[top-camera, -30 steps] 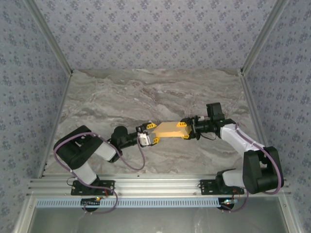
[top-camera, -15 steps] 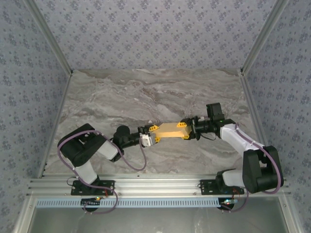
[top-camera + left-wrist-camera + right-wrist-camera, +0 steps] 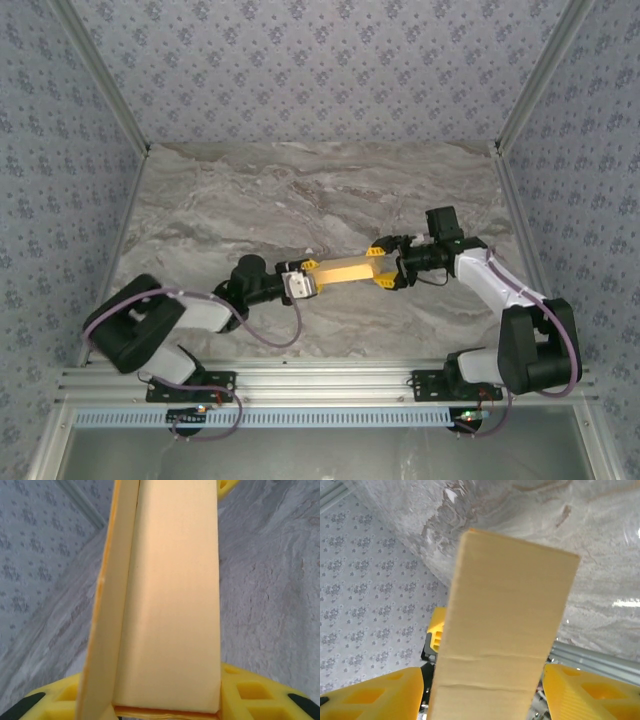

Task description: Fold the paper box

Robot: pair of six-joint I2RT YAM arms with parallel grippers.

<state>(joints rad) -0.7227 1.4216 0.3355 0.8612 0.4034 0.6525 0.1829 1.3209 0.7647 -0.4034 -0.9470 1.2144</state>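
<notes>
Left arm (image 3: 190, 312) swung outward | paper box (image 3: 345, 270) spans left hand (image 3: 300, 283) to right hand (image 3: 390, 268)

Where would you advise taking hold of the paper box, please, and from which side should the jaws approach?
Take a short end of the paper box, approaching endwise from left or right. It is long, narrow and opened up, so jaws straddling the narrow width meet two parallel edges, as at the left gripper. Avoid the loose flap standing along one long edge.
</notes>
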